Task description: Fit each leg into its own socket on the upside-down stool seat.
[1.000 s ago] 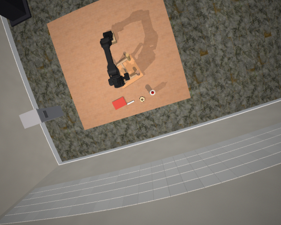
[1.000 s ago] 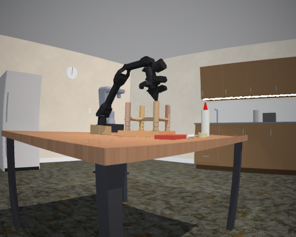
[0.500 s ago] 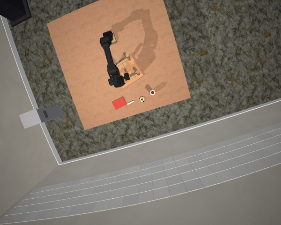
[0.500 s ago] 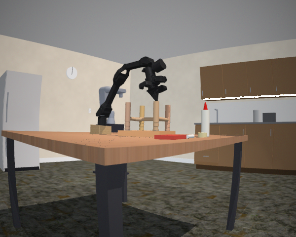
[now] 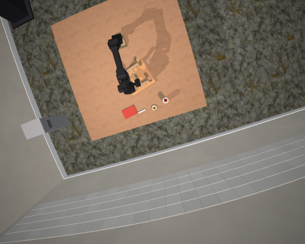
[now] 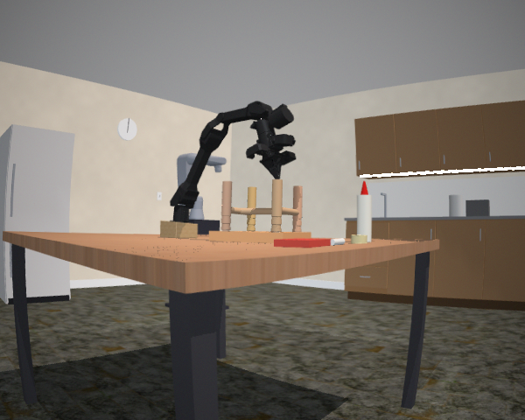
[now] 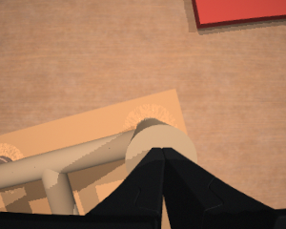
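Note:
The stool (image 6: 259, 212) stands upside down on the table, its flat seat (image 6: 259, 235) down and all four legs upright, joined by rungs. It also shows in the overhead view (image 5: 141, 74). My gripper (image 6: 275, 173) is shut and empty, pointing straight down, with its tips right at the top end of the near leg (image 6: 276, 203). I cannot tell whether they touch it. In the wrist view the closed fingers (image 7: 162, 153) cover part of that leg's round end (image 7: 161, 143), with the seat corner (image 7: 86, 130) and a rung (image 7: 61, 164) beneath.
A tape roll (image 6: 359, 238) and a tall glue bottle (image 6: 363, 211) stand to the right.

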`<action>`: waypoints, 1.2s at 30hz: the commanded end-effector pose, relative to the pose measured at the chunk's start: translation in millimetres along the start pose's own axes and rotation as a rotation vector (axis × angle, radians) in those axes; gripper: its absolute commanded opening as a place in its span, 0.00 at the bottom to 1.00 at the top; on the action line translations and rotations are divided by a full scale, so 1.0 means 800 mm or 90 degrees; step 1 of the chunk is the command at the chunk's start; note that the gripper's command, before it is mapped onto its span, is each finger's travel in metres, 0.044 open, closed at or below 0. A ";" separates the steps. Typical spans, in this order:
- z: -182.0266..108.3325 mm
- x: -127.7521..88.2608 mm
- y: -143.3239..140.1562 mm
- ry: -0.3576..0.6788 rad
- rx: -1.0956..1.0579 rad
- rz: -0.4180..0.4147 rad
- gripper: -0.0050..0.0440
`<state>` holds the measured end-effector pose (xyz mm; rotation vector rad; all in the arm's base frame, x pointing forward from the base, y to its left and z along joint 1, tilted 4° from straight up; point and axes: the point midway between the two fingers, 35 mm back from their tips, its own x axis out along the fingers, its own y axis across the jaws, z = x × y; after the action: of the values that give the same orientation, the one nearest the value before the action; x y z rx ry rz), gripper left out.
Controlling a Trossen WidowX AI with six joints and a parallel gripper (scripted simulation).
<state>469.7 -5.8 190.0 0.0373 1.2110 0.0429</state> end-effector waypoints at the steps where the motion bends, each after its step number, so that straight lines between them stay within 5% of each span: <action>1: -0.011 0.031 0.000 0.032 0.003 0.000 0.10; 36: 0.007 -0.018 0.000 0.006 0.001 -0.001 0.10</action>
<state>469.0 -6.7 202.6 0.0362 1.2193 0.0391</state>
